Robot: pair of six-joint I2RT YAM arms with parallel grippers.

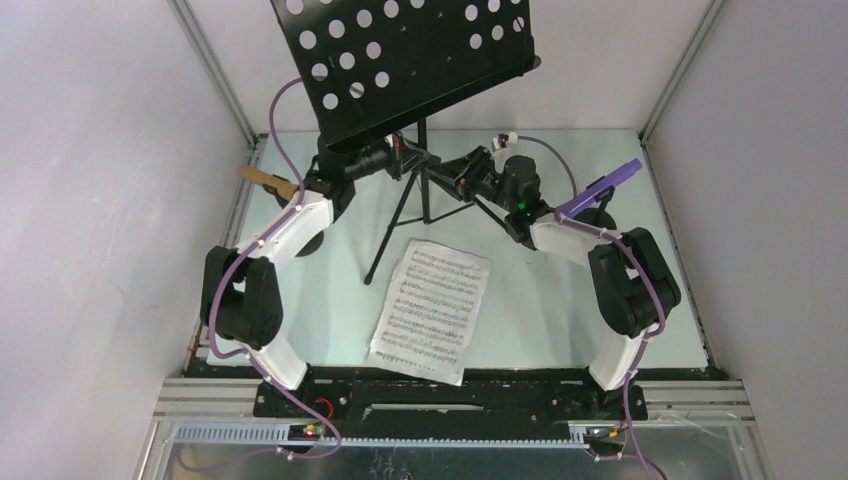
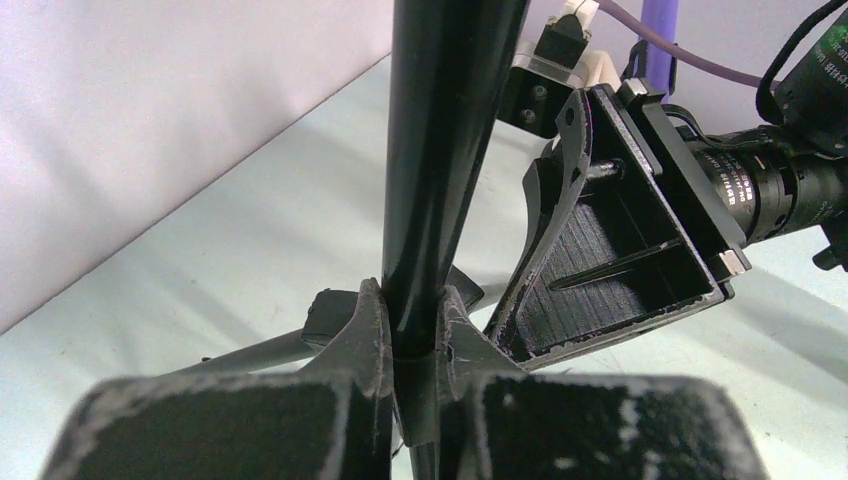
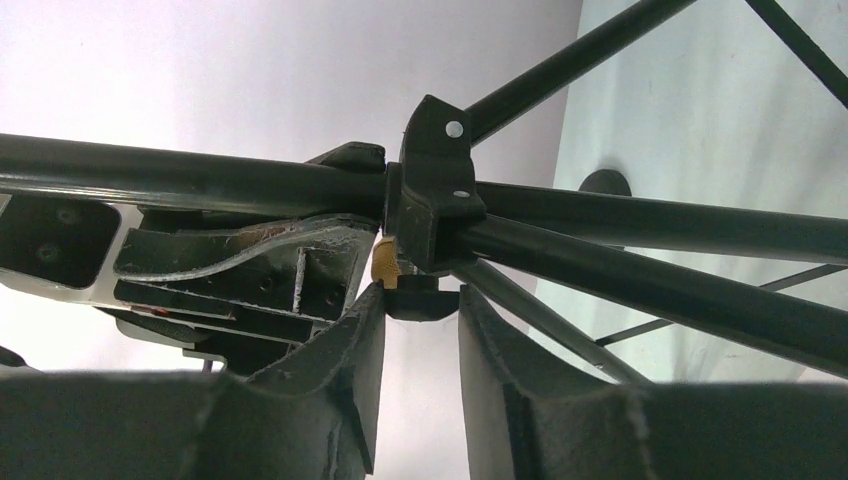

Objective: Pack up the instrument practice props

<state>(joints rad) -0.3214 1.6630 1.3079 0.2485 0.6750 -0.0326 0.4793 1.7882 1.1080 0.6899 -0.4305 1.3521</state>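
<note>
- The black perforated music rack (image 1: 400, 60) stands upright at the far middle of the table (image 1: 560, 320), with its tripod legs (image 1: 385, 235) spread.
- The left gripper (image 2: 410, 330) reaches in from the left, and its jaws pinch the rack's pole (image 2: 440, 150) just above the legs.
- The right gripper (image 3: 420, 330) comes in from the right. Its jaws are partly spread on either side of the small block under the leg collar (image 3: 430, 190), and a sliver of gap shows on one side.
- White sheet-music pages (image 1: 430, 310) lie flat on the table, near of the rack and between the arms.
- The purple microphone (image 1: 605, 185) sits tilted at the far right, and the tan microphone (image 1: 262, 178) at the far left.
</note>
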